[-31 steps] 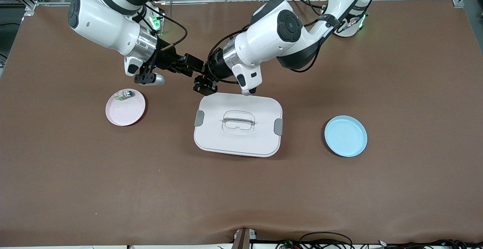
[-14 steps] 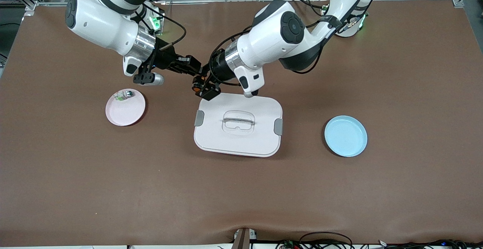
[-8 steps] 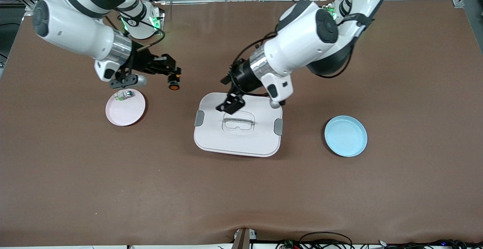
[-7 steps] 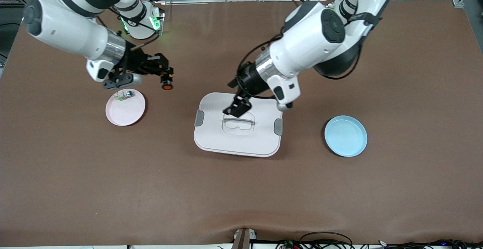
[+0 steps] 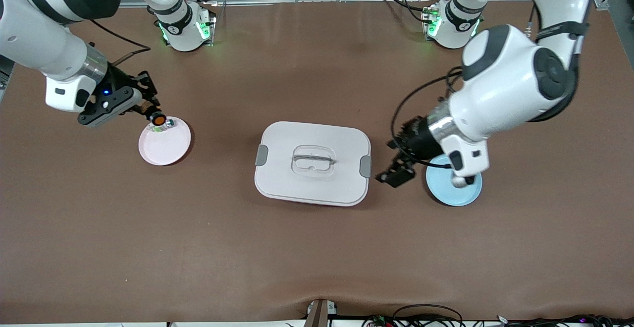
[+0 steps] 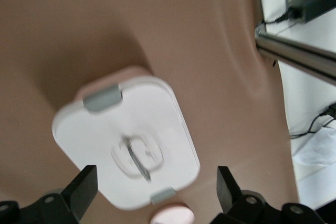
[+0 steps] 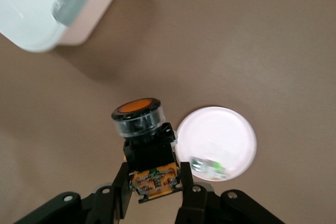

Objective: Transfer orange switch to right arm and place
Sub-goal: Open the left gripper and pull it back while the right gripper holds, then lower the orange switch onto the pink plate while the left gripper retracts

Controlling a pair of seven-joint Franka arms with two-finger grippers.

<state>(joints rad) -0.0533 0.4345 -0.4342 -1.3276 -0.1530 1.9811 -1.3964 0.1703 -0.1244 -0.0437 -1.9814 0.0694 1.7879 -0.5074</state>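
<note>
The right claw (image 5: 151,114) is gripping the orange switch (image 5: 158,118) by its body, fingers (image 7: 185,182) clenched on both sides, cap pointing away from the wrist. It is hanging in the air over the edge of the pink plate (image 5: 166,144), at the right arm's end of the worktop (image 5: 317,247). A small clear-and-green part (image 5: 163,126) is lying on that plate, near its rim.

The left claw (image 5: 395,173) is released, its fingers (image 6: 84,187) standing wide apart and holding nothing. It is hovering over the worktop between the white lidded box (image 5: 313,162) and the blue plate (image 5: 458,188), which is lying toward the left arm's end. The box is sitting mid-worktop with its lid closed.
</note>
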